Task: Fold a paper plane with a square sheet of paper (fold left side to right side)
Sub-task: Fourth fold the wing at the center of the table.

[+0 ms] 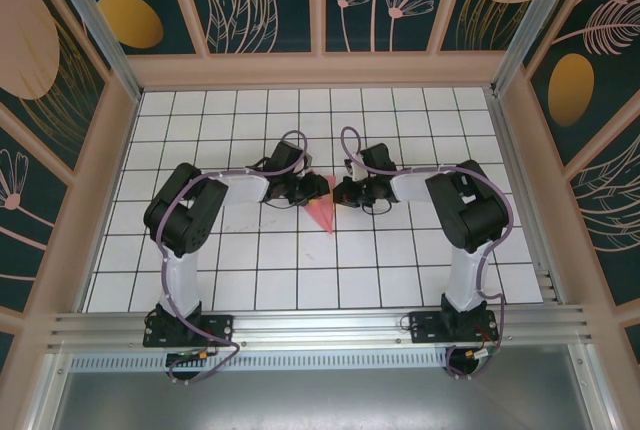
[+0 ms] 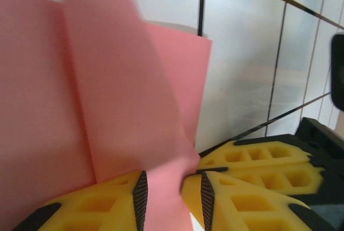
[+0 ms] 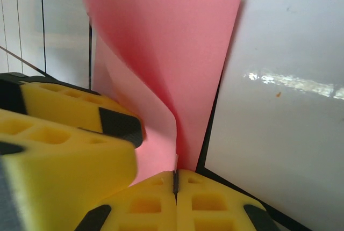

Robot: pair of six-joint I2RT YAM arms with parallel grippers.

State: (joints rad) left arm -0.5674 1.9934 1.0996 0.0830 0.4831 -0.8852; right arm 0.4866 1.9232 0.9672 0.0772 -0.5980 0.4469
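Note:
The pink-red sheet of paper (image 1: 324,212) lies mid-table, creased into a slim pointed shape with its tip toward the near edge. One flap (image 2: 107,80) stands up off the table and curls over. My left gripper (image 1: 305,188) is at the paper's left. Its yellow jaws (image 2: 173,188) stand apart, with a strip of the flap running loosely between them. My right gripper (image 1: 340,190) faces it from the right, and its jaws (image 3: 176,180) are shut on the raised paper's (image 3: 172,53) lower edge. The two grippers nearly touch.
The white grid-tiled table (image 1: 400,250) spreads round the paper. A wooden frame (image 1: 320,70) with dark floral panels walls the back and both sides. Both arm bases (image 1: 185,325) sit on the metal rail at the near edge.

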